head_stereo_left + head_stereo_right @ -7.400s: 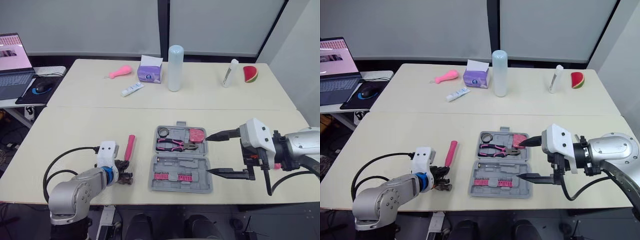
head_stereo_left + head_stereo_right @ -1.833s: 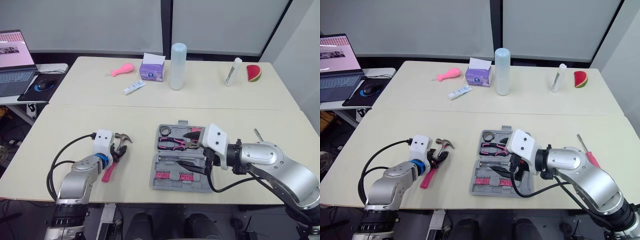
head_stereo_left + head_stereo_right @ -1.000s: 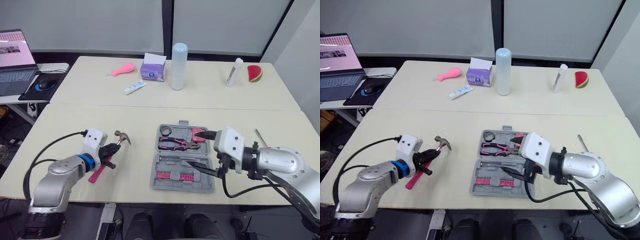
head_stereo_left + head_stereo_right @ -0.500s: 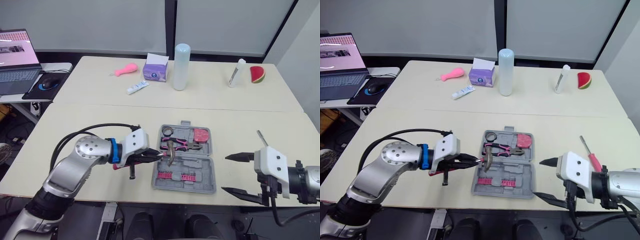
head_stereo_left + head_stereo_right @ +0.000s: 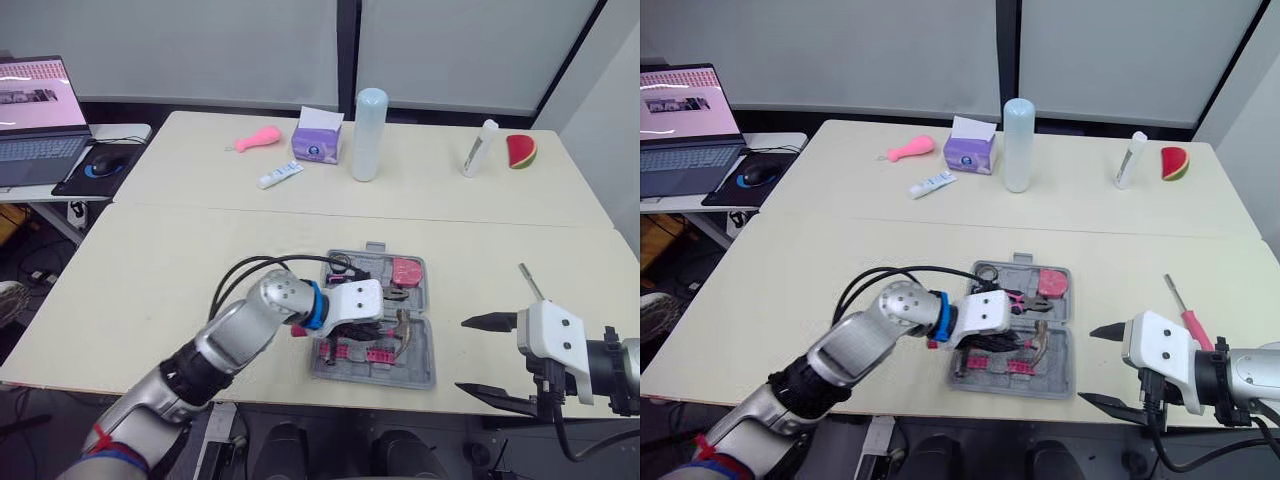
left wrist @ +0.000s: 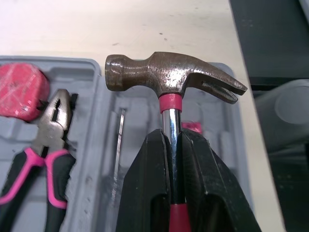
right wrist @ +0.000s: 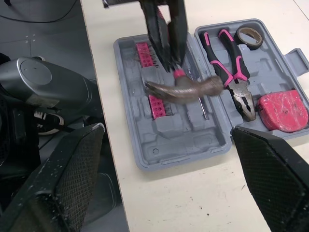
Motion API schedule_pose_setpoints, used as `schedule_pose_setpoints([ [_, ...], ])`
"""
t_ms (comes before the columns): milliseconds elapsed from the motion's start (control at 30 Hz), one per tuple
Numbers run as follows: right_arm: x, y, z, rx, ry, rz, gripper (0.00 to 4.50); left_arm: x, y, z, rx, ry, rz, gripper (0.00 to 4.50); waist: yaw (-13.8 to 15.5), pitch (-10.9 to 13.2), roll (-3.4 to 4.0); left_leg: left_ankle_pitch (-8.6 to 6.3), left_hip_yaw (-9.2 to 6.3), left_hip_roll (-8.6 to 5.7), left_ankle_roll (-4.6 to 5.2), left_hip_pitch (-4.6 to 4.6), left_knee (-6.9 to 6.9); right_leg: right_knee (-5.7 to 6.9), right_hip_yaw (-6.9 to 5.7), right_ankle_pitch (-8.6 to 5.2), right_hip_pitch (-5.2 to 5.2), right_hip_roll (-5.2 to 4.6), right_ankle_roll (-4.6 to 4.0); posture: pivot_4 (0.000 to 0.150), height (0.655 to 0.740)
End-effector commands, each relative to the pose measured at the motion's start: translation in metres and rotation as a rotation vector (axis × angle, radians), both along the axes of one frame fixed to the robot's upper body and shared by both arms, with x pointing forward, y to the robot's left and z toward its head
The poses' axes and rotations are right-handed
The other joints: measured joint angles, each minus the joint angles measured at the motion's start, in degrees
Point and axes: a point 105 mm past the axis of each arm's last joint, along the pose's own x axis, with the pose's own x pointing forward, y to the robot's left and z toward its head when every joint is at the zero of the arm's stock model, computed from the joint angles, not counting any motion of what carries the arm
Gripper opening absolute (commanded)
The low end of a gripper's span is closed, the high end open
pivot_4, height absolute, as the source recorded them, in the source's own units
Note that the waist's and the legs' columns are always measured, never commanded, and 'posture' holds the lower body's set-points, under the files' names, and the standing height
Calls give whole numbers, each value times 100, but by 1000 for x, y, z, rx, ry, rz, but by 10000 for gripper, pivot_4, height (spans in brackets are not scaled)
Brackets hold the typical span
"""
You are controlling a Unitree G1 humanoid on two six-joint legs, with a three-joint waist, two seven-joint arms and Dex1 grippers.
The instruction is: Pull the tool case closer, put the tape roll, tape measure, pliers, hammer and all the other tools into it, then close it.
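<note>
Your tool case (image 7: 186,140) lay open and flat near the front edge of the table (image 5: 200,260), both grey halves facing up, so by my reading the pull was done. The far half already held the tape roll (image 7: 248,35), the pink-handled pliers (image 7: 231,63) and the red tape measure (image 7: 282,108), and a row of pink bits (image 7: 143,50) sat in the near half. The hammer (image 6: 174,72) was the piece in hand: your left gripper (image 6: 172,137) was clamped on its steel shaft just below the red collar, with the worn head and claw hanging over the near half of the case. I could not tell whether the hammer touched the tray. Its pink grip ran back between the fingers, partly in sight. Your right gripper (image 5: 462,353) hung empty at the table's front edge to the right of the case, its two fingers spread wide apart. A screwdriver (image 5: 1185,305) lay on the table beyond that gripper, well outside the case. As I judged it, you were a little past halfway: the hammer needed seating, the screwdriver needed fetching, and the lid had yet to be folded over and shut
</note>
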Motion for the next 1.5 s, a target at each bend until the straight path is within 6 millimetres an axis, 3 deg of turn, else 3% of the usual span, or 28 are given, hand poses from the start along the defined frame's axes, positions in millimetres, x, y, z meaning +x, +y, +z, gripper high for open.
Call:
schedule_pose_setpoints([
  [33, 0, -2, 5, -21, -27, -1, 45000, -3, -16, 4, 7, -55, -42, 707, -2, 0, 1, 0, 1, 0, 0, -1, 0, 0, 0, 0, 0, 1, 0, 1500, 7075],
  [733, -4, -1, 4, -33, -23, -15, 45000, -2, -31, -20, 92, -36, -69, 707, 19, -1, 3, 3, -26, 0, 4, -3, 0, -5, -4, 0, 18, 4, 0, 1500, 7075],
  [1467, -6, 0, 6, -39, -14, -32, 45000, 3, -39, -25, 90, -24, -49, 707, 28, -2, 3, 5, -38, -4, 6, -4, 0, -10, -4, 0, 26, 4, 0, 1500, 7075],
  [1500, -5, 0, 6, -38, -15, -33, 45000, 3, -39, -25, 90, -22, -46, 4207, 29, -2, 3, 5, -38, -4, 6, -4, 0, -10, -4, 0, 26, 4, 1, 1500, 7075],
])
